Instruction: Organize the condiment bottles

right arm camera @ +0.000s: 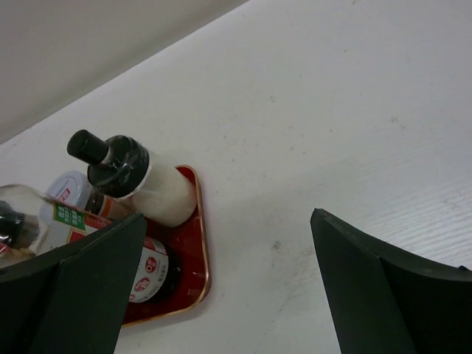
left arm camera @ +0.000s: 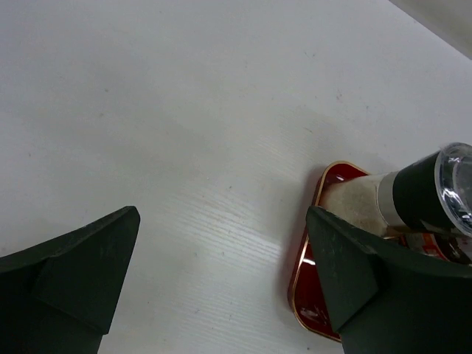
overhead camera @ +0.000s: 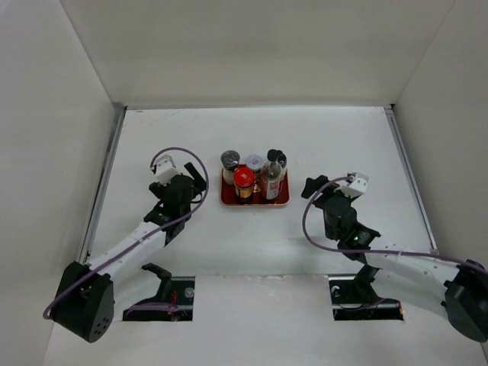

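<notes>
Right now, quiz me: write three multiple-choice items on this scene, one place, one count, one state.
1. The condiment bottles stand: A on the red tray; B on bare table; C in a pincer.
2. Bottles on the tray: A two; B five; C eight.
3. The left pincer and right pincer are: A both shut; B one gripping a bottle; C both open, empty.
Answers: 1A, all sit inside the tray's rim; 2B, five caps show from above; 3C, wide gaps, nothing between the fingers.

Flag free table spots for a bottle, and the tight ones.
Free: table behind the red tray up to the back wall; table between tray and near edge. Tight: strips between tray and left gripper, right gripper. Tray is packed with condiment bottles.
</notes>
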Available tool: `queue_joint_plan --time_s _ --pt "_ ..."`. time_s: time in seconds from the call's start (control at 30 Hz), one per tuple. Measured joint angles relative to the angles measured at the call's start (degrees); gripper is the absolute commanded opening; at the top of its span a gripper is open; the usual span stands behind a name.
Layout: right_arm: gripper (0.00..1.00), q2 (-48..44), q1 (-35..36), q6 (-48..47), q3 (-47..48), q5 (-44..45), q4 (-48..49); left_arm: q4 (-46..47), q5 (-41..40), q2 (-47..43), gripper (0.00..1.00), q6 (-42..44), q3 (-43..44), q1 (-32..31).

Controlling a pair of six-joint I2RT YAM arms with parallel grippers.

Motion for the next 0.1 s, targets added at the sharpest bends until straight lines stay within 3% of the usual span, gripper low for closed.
queue_joint_plan --time_s 0.1 --pt "1.0 0.7 0.0 1.2 -0.8 -1.5 1.0 -4.3 -0.2 -0.9 1.0 0.0 2.3 -0.4"
